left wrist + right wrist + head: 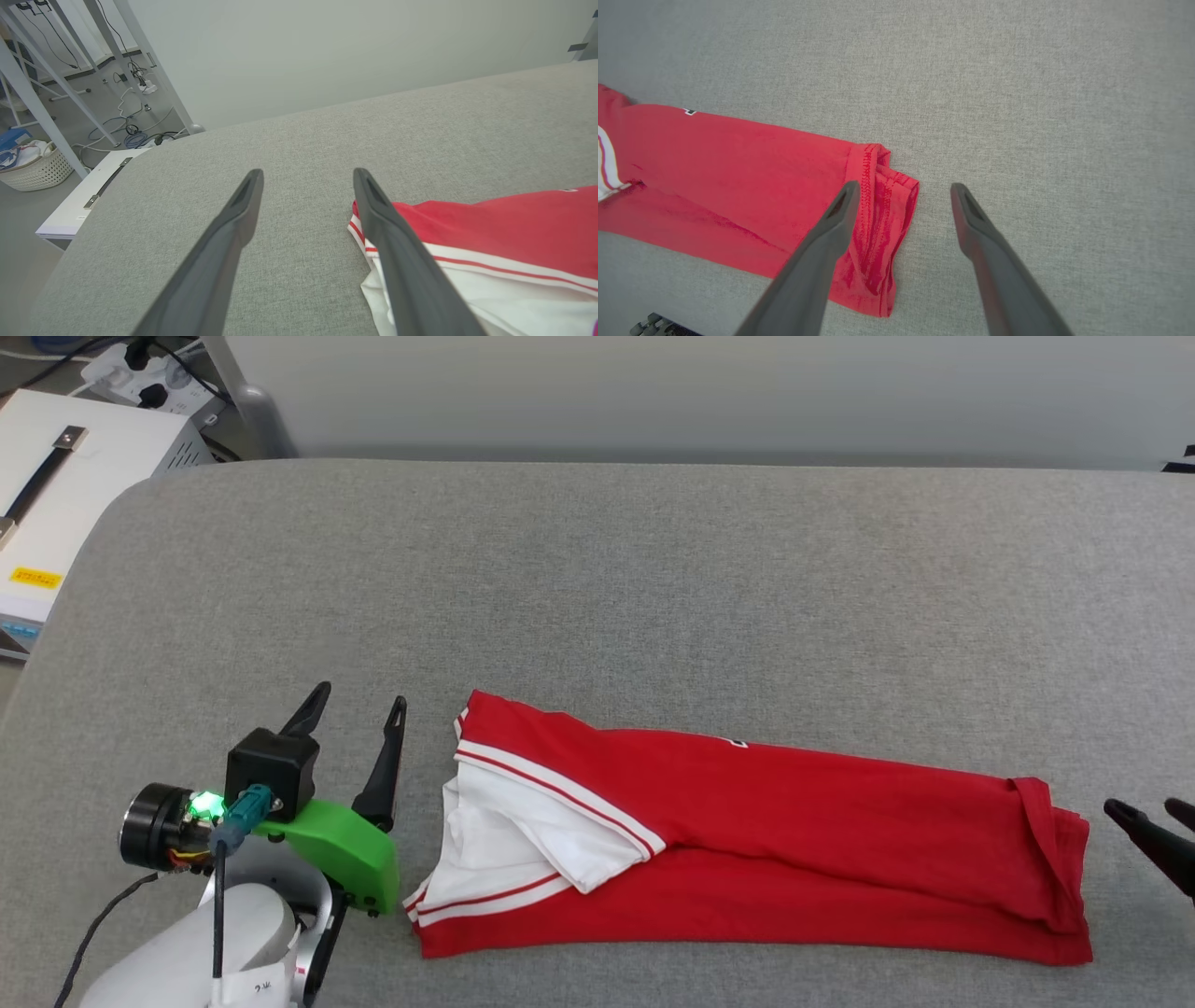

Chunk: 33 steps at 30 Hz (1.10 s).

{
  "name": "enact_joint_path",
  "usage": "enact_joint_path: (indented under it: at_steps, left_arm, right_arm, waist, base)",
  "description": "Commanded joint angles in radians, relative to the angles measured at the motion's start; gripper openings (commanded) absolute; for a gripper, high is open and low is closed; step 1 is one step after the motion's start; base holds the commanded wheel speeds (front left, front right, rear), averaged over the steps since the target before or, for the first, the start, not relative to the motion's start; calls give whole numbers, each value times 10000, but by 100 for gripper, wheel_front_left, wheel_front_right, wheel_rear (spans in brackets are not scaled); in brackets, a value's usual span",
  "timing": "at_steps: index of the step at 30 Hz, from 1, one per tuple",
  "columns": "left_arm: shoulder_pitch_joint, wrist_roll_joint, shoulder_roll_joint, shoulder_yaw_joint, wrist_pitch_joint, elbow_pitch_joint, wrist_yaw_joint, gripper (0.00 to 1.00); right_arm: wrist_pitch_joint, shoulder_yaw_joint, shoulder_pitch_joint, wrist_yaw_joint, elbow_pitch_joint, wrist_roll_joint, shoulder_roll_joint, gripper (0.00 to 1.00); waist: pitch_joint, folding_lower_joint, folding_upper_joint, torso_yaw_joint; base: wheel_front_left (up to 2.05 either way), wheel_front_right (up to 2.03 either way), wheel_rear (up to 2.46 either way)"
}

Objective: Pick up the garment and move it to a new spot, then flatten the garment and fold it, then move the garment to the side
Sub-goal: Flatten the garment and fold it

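Red soft-knit garment (747, 840) | long folded band, lower centre of frame on grey surface (653, 569) | left fingers (383, 765) wide apart, empty, beside sleeve end | right fingers (1153, 845) wide apart, empty, near hem | likely light, limp — pinch both short ends through all layers

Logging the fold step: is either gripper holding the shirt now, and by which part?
Nothing is held. The left gripper and right gripper stand with open jaws, one near each end of the garment.
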Motion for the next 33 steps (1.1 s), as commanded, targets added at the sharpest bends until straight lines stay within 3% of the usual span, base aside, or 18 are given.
enact_joint_path:
  at_steps: [1,5,10,16,24,31,32,33]
  left_arm:
    - [378,348,-183,356,-55,-150,142,100]
    - [1138,1352,-597,1486,-56,-495,320,100]
    - [1993,2349,-1206,2606,-57,-717,97,100]
    - [2983,3867,-2361,4411,-58,-881,-261,100]
    - [3678,4936,-3468,5621,-58,-839,-1028,100]
    - [3940,5764,-4194,6387,-58,-705,-1606,100]
    - [3970,5895,-4296,6480,-58,-685,-1687,100]
    - [3996,5989,-4382,6553,-58,-668,-1755,100]
  right_arm:
    - [298,-95,181,0,149,126,12,100]
    - [900,-329,257,0,633,338,292,100]
    - [1205,-307,200,0,1167,418,749,100]
    - [1125,214,-231,0,1713,622,1396,100]
    - [992,1221,-473,0,1754,851,1770,100]
    - [899,2058,-550,0,1769,803,1681,100]
    - [857,2156,-578,0,1787,797,1651,51]
    - [766,2216,-608,0,1796,767,1621,33]
  waist:
    - [85,0,-1,74]
    - [238,0,-1,192]
    - [459,0,-1,356]
    - [771,0,-1,577]
    - [897,0,-1,734]
    - [913,0,-1,805]
    - [908,0,-1,806]
    - [901,0,-1,806]
  base:
    - [0,0,0]
    - [0,0,0]
    - [0,0,0]
    - [0,0,0]
    - [0,0,0]
    - [0,0,0]
    - [0,0,0]
    - [0,0,0]
